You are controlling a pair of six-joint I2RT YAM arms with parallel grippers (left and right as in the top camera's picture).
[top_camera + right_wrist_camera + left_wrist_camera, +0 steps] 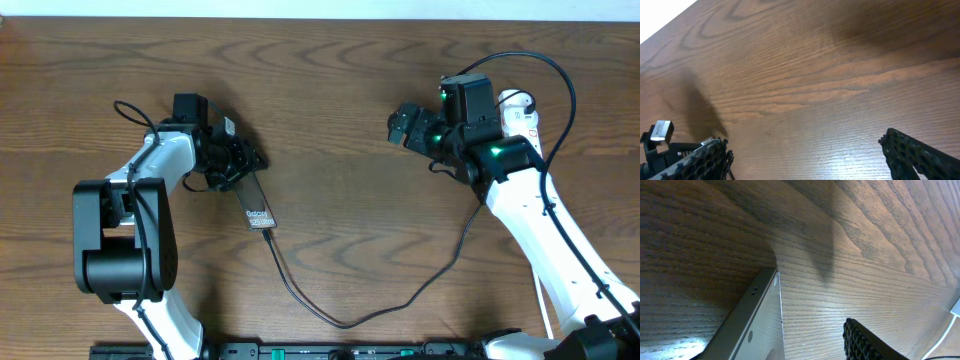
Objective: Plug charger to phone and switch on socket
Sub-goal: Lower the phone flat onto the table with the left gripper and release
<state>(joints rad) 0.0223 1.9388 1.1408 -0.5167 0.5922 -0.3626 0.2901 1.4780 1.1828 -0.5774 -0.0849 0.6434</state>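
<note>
Our right claw (pixel 405 125) hung spread wide and empty. The socket (pixel 518 112) lay just to its right, half hidden behind that arm and far from the left. We couldn't tell whether the left claw (pixel 238 160) gripped the phone (pixel 258 208), whose near end met the charger (pixel 345 325).

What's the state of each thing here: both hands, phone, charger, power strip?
left hand: open, over the phone's far end; the visible finger is clear of it.
right hand: open, empty.
phone: lettering side up.
charger: tip at the phone's near end, looks plugged in; seating too small to confirm.
power strip: mostly hidden; switch position cannot be told.
</note>
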